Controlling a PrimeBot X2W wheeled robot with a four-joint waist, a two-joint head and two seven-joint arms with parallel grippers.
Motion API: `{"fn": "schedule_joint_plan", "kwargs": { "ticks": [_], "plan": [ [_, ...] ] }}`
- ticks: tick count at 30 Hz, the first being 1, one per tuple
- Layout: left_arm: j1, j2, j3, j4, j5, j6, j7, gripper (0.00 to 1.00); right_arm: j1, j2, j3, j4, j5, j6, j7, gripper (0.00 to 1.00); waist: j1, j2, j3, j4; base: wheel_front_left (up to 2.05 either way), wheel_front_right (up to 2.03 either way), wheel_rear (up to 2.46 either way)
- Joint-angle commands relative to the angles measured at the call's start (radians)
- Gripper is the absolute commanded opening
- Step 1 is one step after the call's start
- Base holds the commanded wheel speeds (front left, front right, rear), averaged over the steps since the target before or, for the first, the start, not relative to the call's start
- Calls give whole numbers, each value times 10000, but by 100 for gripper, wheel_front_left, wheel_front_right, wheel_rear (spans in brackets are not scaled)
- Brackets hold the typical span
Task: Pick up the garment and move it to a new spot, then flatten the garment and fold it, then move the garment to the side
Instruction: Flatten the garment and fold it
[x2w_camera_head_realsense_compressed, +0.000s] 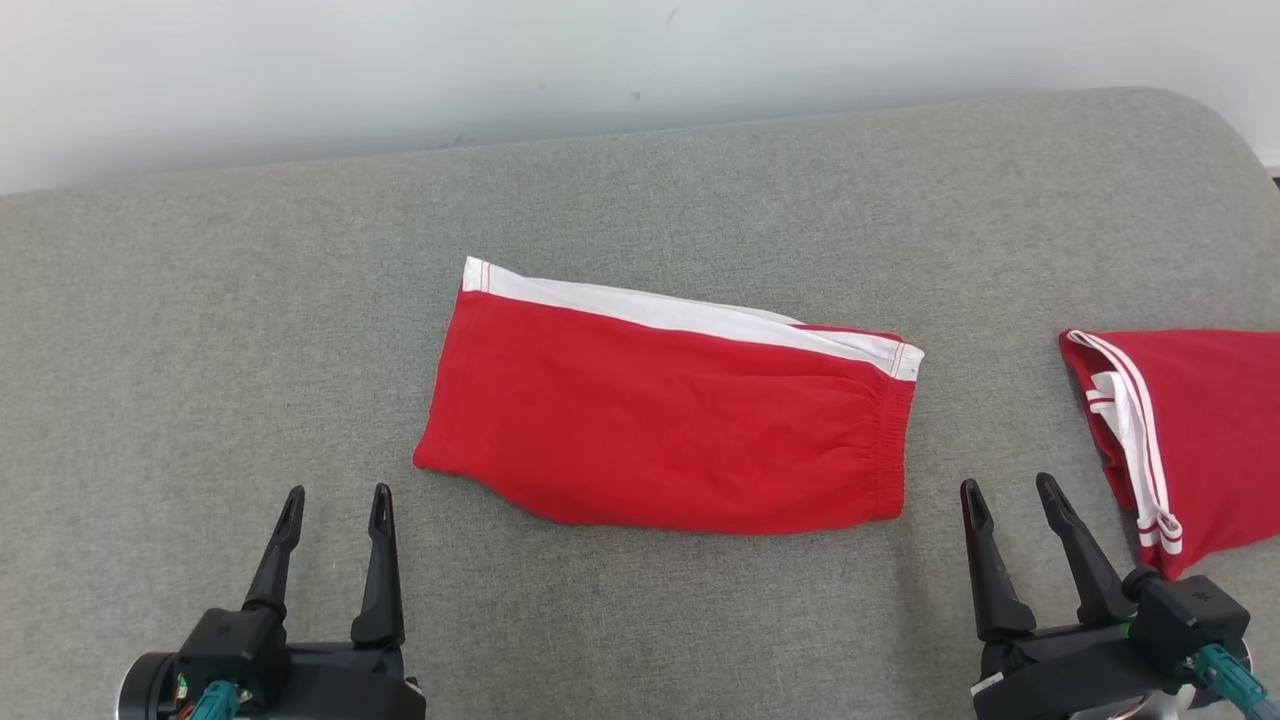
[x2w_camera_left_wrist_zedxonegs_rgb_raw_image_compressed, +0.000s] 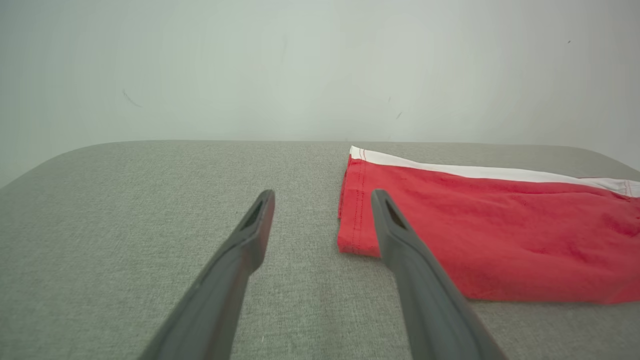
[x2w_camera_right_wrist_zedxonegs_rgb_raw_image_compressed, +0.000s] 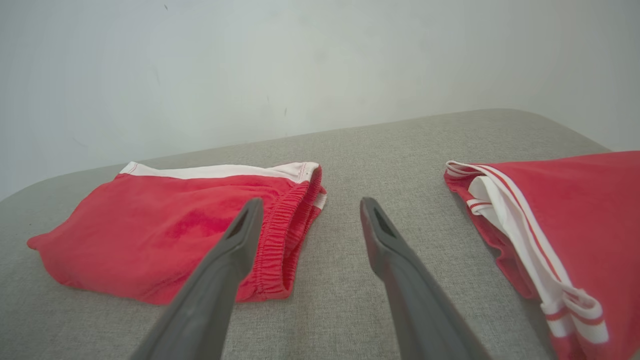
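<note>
Red shorts (x2w_camera_head_realsense_compressed: 665, 430) lie flat and folded double at the centre of the grey pad (x2w_camera_head_realsense_compressed: 200, 350), waistband toward the robot's right. The left gripper (x2w_camera_head_realsense_compressed: 337, 492) and right gripper (x2w_camera_head_realsense_compressed: 1008, 485) stand spread and empty, near the shorts but apart from them. Moving, flattening and folding appear done; carrying the shorts aside seems left (a second garment (x2w_camera_head_realsense_compressed: 1210, 430) already lies at far right).
</note>
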Motion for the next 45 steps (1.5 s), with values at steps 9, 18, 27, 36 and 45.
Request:
{"fn": "schedule_joint_plan", "kwargs": {
  "ticks": [9,18,27,36,45],
  "plan": [
    [-224,91,-168,-226,168,59,125,100,-867,-171,390,1000,535,-11,18,100,0,1,395,307,0,0,0],
    [-548,-137,-475,-156,259,-50,64,100,-2215,-268,1023,3160,1241,-11,-259,100,0,1,810,825,0,0,0],
    [-670,-134,-564,-105,248,-18,-27,100,-2831,-158,1486,4593,2276,-11,-441,68,0,1,895,994,0,0,0],
    [-635,-56,-571,-151,246,45,-54,100,-2892,-403,1714,4820,2967,-11,-508,0,0,1,871,874,0,0,0],
    [-540,17,-559,-227,175,121,18,100,-2147,-952,1266,4253,3056,-13,-540,0,0,1,862,662,0,0,0]
  ]
}}
